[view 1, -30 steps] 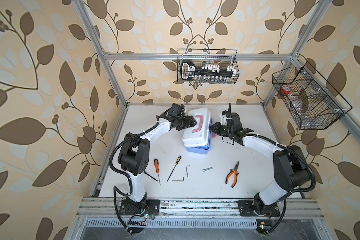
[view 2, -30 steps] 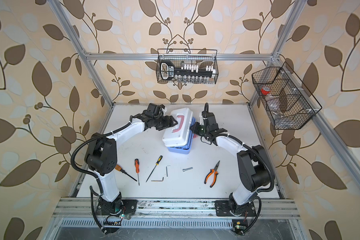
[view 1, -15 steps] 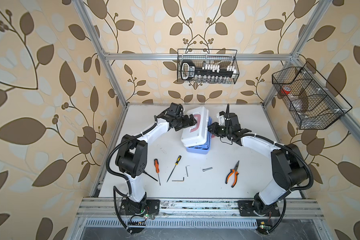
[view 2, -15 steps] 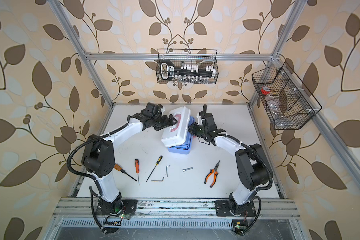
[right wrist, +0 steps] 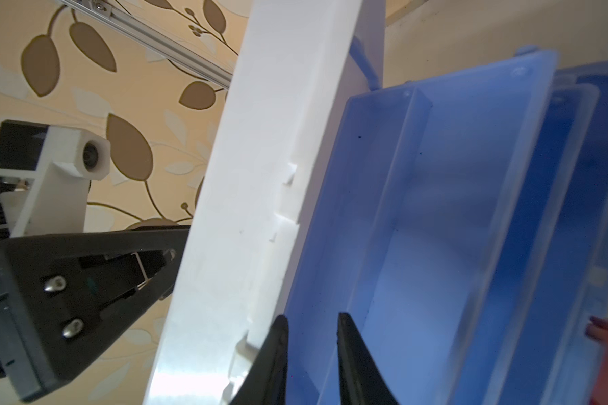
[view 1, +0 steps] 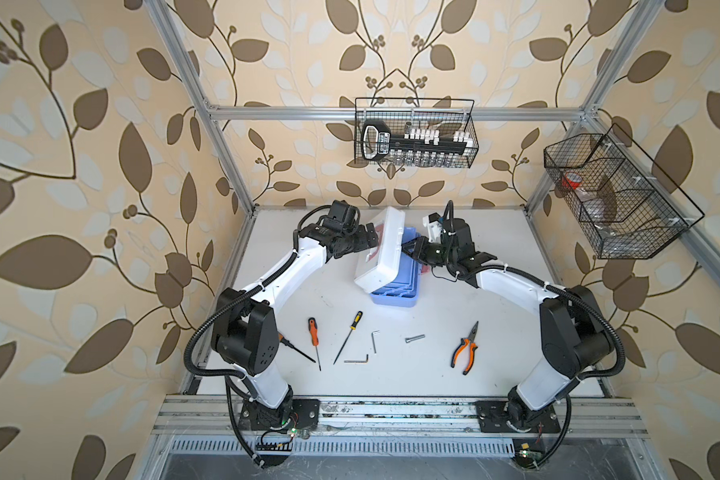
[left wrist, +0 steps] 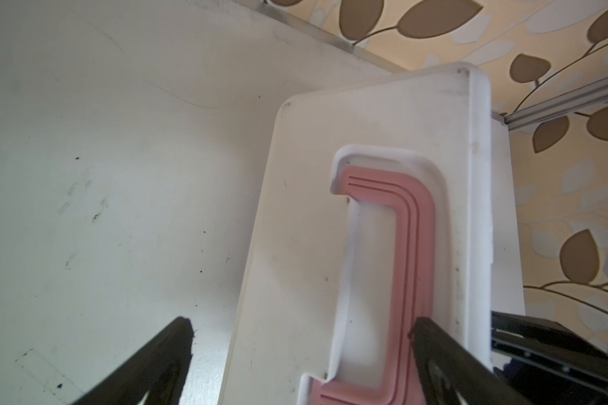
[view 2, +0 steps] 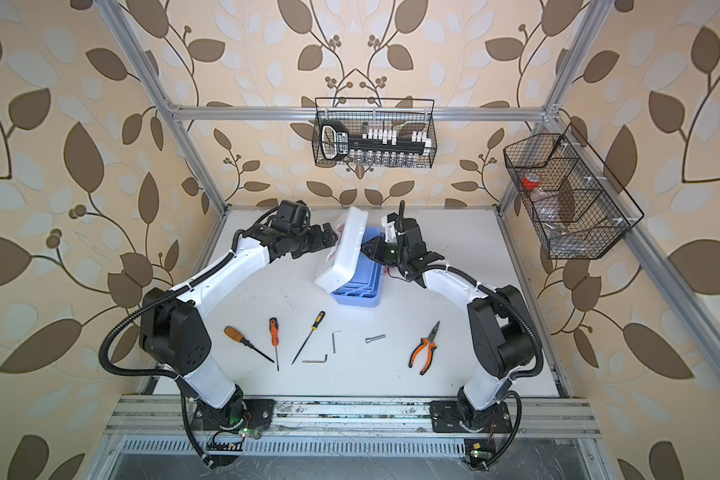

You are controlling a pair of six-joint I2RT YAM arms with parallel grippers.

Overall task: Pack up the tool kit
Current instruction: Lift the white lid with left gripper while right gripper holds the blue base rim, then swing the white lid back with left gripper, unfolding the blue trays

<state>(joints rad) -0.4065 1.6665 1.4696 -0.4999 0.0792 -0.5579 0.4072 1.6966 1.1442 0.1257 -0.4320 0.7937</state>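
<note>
**Case.** The small plastic tool case (view 1: 387, 270) sits toward the rear middle of the white desk (view 1: 474, 299). Its white lid (view 1: 381, 253) (view 2: 344, 253) stands tilted up on edge and leans toward the left arm's side. Its lower edge meets the light blue tiered base (view 1: 395, 295) (view 2: 356, 295), and the stepped trays (right wrist: 436, 210) lie exposed.

**Left pincer** (view 1: 371, 240) (view 2: 331, 239) (left wrist: 302, 326). The jaws are spread to their widest and hold nothing. The pincer stands at the lid's outer face. In the left wrist view one finger lies over the recessed pinkish-red handle (left wrist: 415, 245), and the other stands over bare desk beside the lid.

**Right pincer** (view 1: 408, 247) (view 2: 366, 249) (right wrist: 311, 322). It is on the lid's inner side, above the base. The jaws are only a little apart, and no item is seen clamped between them. One finger is close against the lid's rim (right wrist: 243, 210); contact cannot be confirmed.

**Tools.** All lie in a row at the front of the desk, well apart from the case:
- a brown-handled screwdriver (view 2: 235, 334), near the left arm's elbow
- an orange-handled screwdriver (view 1: 313, 332)
- a black-and-yellow-handled screwdriver (view 1: 355, 321)
- two steel L-shaped hex keys (view 1: 375, 338) (view 1: 356, 360)
- a steel bolt (view 1: 414, 338)
- orange-black pliers (view 1: 466, 349)
</note>
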